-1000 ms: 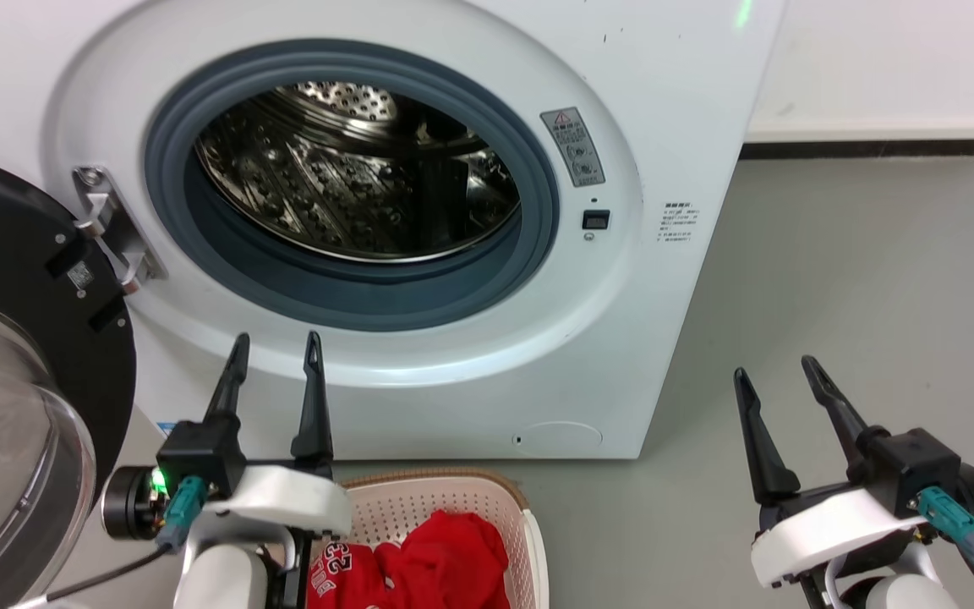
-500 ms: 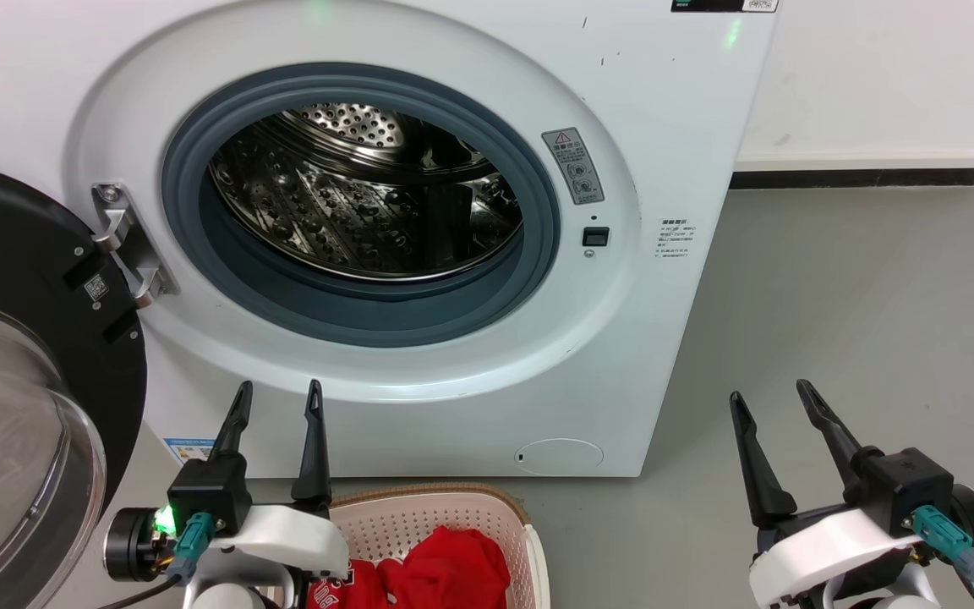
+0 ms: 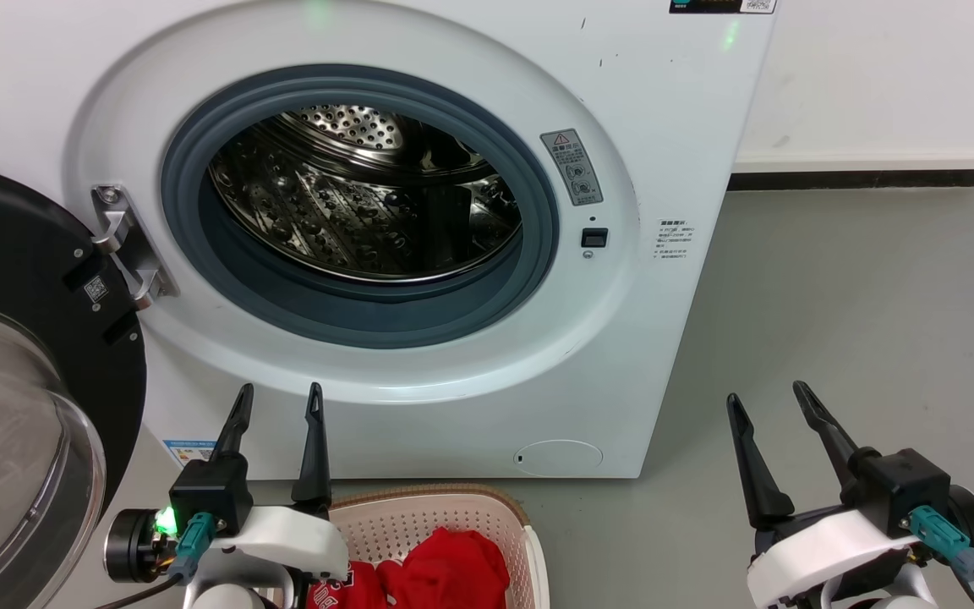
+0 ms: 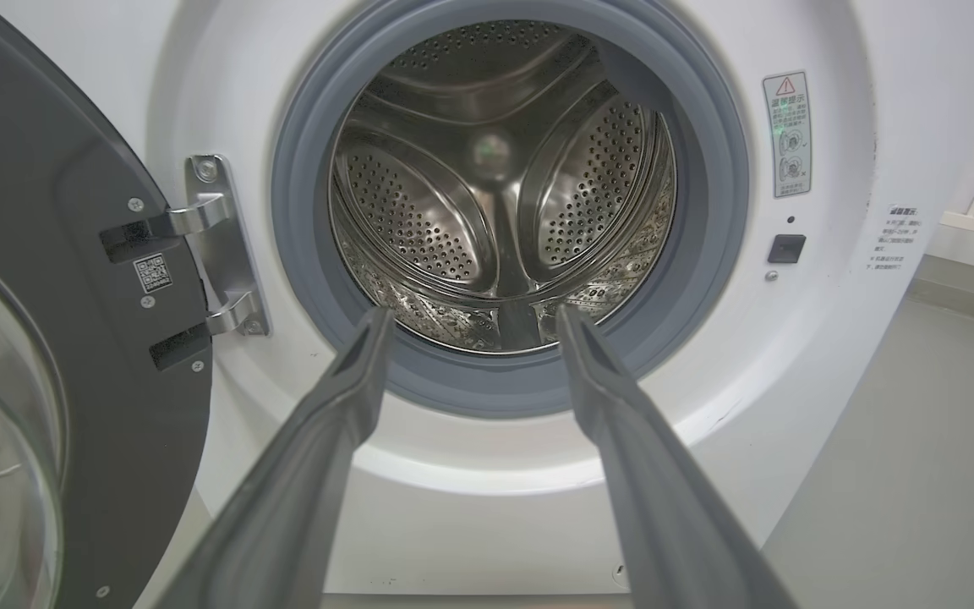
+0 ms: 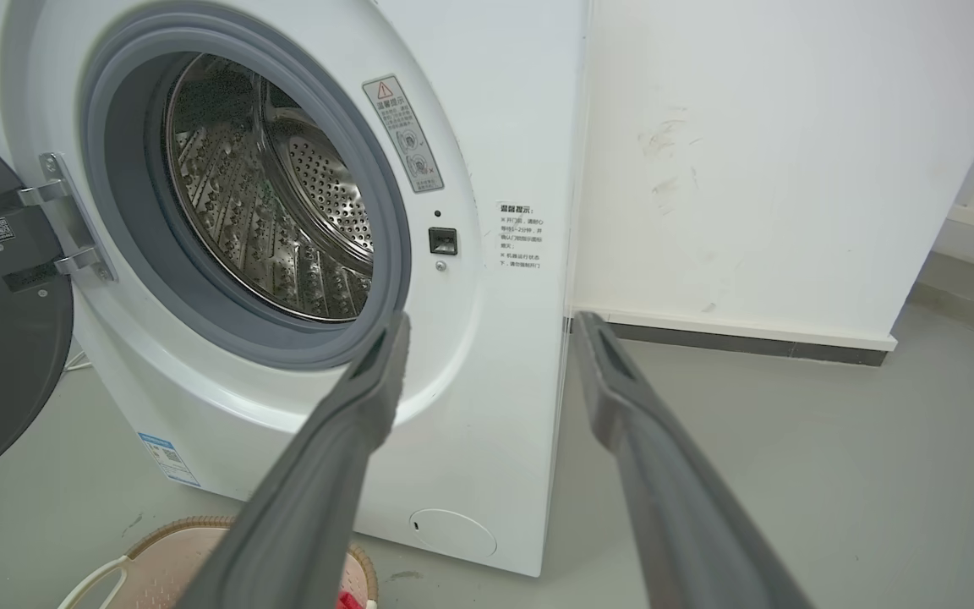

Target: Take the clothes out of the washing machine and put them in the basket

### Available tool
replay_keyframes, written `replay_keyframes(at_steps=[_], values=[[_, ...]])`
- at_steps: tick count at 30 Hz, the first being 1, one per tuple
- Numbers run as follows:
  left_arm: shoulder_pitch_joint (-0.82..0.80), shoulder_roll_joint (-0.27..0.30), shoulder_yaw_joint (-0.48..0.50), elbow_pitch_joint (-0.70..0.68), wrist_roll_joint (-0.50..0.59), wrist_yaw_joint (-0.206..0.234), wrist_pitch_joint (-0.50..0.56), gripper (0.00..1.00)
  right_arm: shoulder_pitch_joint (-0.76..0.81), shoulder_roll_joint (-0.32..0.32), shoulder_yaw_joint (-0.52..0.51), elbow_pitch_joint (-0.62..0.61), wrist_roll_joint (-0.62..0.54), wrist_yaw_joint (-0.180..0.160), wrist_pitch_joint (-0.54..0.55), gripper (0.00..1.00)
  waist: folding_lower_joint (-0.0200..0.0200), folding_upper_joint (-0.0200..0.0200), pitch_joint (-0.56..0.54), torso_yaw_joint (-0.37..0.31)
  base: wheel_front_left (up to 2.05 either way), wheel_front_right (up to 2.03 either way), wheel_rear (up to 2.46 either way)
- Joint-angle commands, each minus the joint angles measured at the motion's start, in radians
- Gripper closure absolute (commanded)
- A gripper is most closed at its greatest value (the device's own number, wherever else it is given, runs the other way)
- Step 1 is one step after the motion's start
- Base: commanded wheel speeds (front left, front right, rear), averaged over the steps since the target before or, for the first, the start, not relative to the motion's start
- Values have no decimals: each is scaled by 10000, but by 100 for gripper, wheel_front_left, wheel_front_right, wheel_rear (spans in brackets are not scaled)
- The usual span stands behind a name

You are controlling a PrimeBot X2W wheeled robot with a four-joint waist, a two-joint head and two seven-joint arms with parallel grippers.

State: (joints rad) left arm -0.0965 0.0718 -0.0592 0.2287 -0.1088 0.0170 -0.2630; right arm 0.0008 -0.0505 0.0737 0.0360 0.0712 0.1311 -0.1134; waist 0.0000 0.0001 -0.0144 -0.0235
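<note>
The white washing machine [image 3: 419, 51] stands in front of me with its steel drum [image 3: 360, 194] bare inside the grey seal, also seen bare in the left wrist view [image 4: 495, 194]. Red clothes [image 3: 436, 575] lie in the cream basket [image 3: 487, 507] on the floor at the bottom edge, with white lettering showing on one. My left gripper [image 3: 279, 402] hangs open in front of the machine, below the drum opening. My right gripper [image 3: 768, 399] is open over the floor to the machine's right. Both hold nothing. The right wrist view shows the basket [image 5: 166, 550] low down.
The black-framed glass door [image 3: 22, 381] is swung wide open at the left, on its metal hinge [image 3: 128, 245]. Grey floor [image 3: 859, 296] stretches to the right of the machine, bounded by a white wall with a dark skirting [image 3: 859, 178].
The head camera tilted up slightly, so the basket has slid lower in the picture. Both grippers stay open and nearly still.
</note>
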Motion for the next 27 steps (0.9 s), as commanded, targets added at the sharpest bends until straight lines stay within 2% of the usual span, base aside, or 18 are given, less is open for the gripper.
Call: replay_keyframes(at_steps=[1,2,3,6,16,25,27], values=[[-75,45,-3,2,-13,21,-25,0,63,6,8,22,46,-7,-17,0,0,-1,-1,-7,0,0,0],[-79,51,-7,-4,-18,18,-25,0,57,6,8,28,50,-7,-22,0,0,-1,1,-10,0,0,0],[-5,32,3,-6,-14,5,0,100,2,0,0,11,16,0,-4,100,0,-1,0,-10,0,0,0],[-43,20,132,190,-243,-27,128,100,100,0,51,68,247,0,-33,100,1,-1,4,-10,0,0,0],[-72,-11,372,195,-2316,-227,685,100,-120,-153,-84,356,2584,-1,178,100,1,-1,17,12,0,0,0],[-32,-32,475,124,-3781,-371,983,100,-262,-234,-162,567,4153,-1,320,100,1,-1,28,27,0,0,0],[-34,-43,542,112,-4458,-440,1139,100,-318,-264,-206,655,4879,-1,387,100,1,-1,34,35,0,0,0]])
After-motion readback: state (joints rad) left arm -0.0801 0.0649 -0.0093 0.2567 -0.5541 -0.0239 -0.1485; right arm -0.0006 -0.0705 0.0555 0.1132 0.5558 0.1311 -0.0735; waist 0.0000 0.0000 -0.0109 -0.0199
